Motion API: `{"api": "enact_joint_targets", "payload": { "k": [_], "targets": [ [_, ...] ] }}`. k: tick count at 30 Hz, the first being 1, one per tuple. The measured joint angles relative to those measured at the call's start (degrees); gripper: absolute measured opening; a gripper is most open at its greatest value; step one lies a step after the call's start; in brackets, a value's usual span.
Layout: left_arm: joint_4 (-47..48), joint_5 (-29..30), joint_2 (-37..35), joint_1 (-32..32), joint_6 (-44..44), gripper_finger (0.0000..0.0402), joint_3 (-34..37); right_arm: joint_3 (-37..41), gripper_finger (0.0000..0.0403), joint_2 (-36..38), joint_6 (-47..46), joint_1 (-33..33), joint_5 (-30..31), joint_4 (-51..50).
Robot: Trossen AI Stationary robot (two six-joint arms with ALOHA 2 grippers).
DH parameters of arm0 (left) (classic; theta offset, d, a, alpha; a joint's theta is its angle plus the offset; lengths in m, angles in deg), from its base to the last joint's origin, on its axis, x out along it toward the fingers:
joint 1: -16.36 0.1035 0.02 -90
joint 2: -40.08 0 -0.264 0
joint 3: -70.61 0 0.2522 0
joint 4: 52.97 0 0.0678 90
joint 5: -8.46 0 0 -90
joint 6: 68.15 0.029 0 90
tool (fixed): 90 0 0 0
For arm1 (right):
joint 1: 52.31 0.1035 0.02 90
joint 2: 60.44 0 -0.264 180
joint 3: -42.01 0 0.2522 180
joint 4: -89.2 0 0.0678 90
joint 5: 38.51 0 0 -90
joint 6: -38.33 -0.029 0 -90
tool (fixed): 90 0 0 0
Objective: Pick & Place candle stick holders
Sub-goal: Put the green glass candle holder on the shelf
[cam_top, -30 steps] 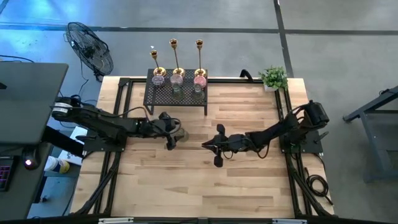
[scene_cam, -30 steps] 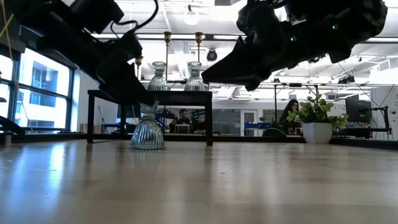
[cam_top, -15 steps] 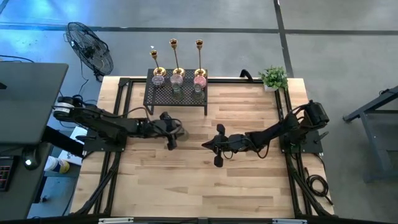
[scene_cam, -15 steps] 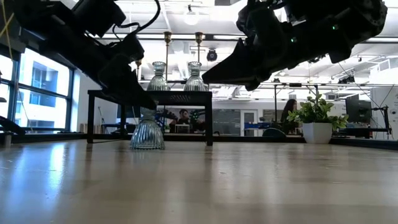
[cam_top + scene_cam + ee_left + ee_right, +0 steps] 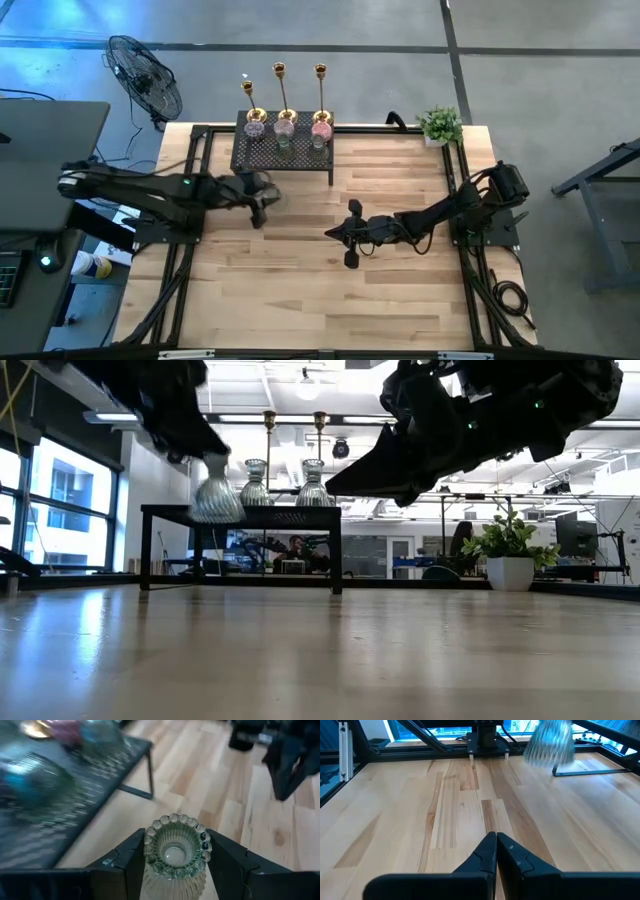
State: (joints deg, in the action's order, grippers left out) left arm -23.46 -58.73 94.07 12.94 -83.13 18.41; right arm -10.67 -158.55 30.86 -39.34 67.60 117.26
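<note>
My left gripper (image 5: 262, 197) is shut on a pale green ribbed glass holder (image 5: 176, 851), in the air just near of the black mesh rack (image 5: 283, 152); the holder also shows in the low view (image 5: 217, 495). On the rack stand three gold candlesticks (image 5: 285, 96) on their round bases, with small pink holders (image 5: 285, 126) and green holders (image 5: 318, 141) among them. My right gripper (image 5: 335, 233) is shut and empty above the middle of the table; its closed fingertips show in the right wrist view (image 5: 496, 836). My left gripper pinches the glass holder between its two fingers, one on each side of the ribbed wall just below the beaded rim (image 5: 150, 847). The fingers (image 5: 125, 862) come slanting down from the table's left side. The holder is lifted clear of the table, open end up.
A small potted plant (image 5: 440, 125) stands at the far right corner. A fan (image 5: 145, 75) stands on the floor beyond the far left corner. Bare wooden table (image 5: 300, 290) lies near of both grippers.
My left gripper has risen with the glass holder, which stood on the table a second ago and now hangs clear at rack-top height. The gripper has also gone toward the table's left and far edges, closer to the rack.
</note>
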Motion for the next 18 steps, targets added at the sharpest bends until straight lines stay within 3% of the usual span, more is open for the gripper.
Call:
{"api": "enact_joint_targets", "payload": {
  "k": [8, 12, 18],
  "targets": [
    [19.3, 10.9, -8.1, 0.1, -1.5, 0.0170, -9.9, 0.0, 0.0002, 0.0, 0.0, 0.0, -0.1, 0.0],
    [22.0, 15.2, -8.5, 0.3, -1.8, 0.0171, -11.9, 0.0, 0.0004, 0.0, 0.0, 0.0, 0.0, 0.0],
    [22.2, 12.7, -8.5, 9.4, -0.2, 0.0171, -11.9, 0.0, 0.0002, 0.0, -0.1, 0.0, -0.1, 0.0]
  ]
}}
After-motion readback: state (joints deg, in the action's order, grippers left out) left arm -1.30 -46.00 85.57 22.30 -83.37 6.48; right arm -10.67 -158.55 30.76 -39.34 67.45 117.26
